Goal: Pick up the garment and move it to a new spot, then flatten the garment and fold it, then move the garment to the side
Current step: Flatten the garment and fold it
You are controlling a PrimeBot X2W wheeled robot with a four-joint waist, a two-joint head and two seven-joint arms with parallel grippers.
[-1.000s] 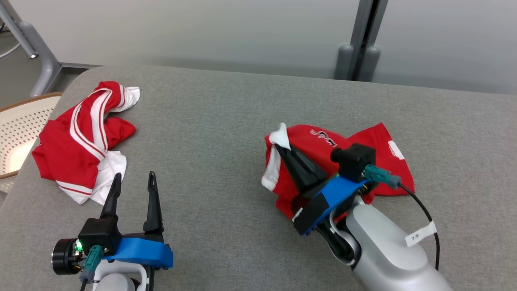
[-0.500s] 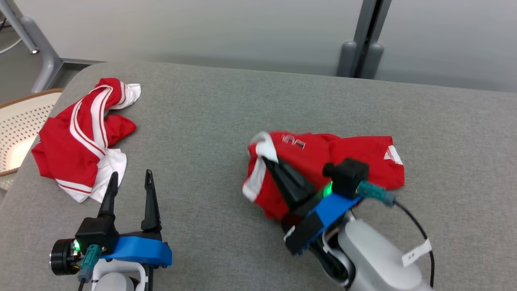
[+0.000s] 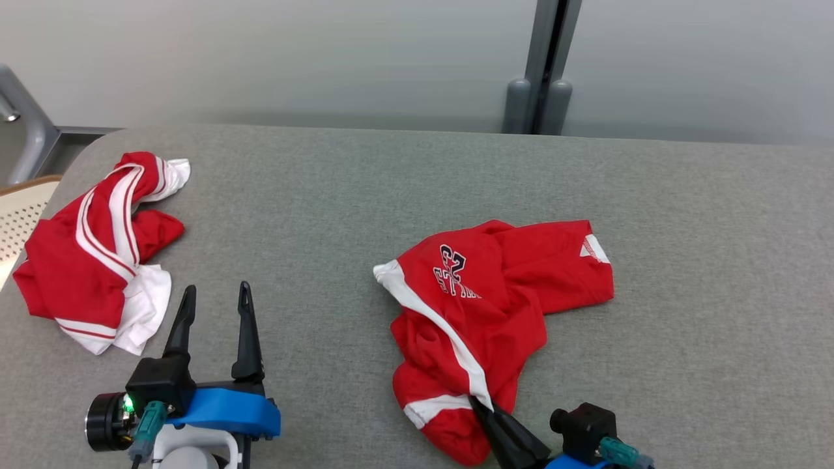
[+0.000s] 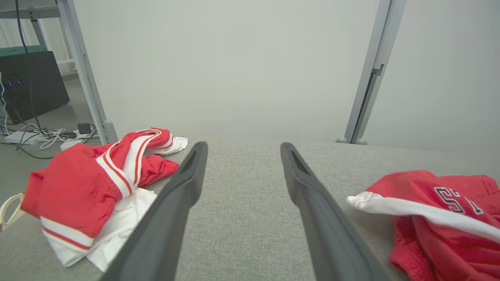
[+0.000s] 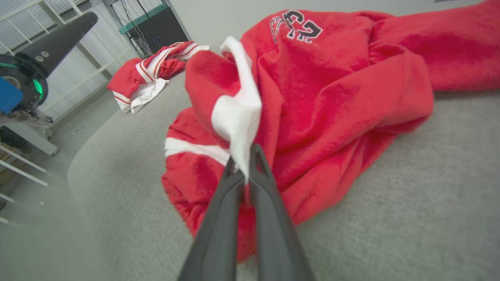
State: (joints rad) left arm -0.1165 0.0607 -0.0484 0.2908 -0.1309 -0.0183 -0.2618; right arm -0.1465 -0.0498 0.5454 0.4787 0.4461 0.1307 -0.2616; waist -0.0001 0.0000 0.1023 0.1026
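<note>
Garment [image 3: 482,306], red with a white stripe, lies crumpled on the grey table [image 3: 313,195], right of its middle. Right gripper [image 5: 244,166] is clenched on the garment's white band at the table's near edge. Left gripper [image 3: 217,288], fingers spread and empty, hovers over the table's near left part; a red-and-white cloth heap [image 3: 91,254] lies at the table's left end.

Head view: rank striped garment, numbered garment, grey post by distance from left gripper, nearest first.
1. striped garment, just left of the left gripper, at the table's left end.
2. numbered garment, to its right, mid-table.
3. grey post, behind the table's far edge.
</note>
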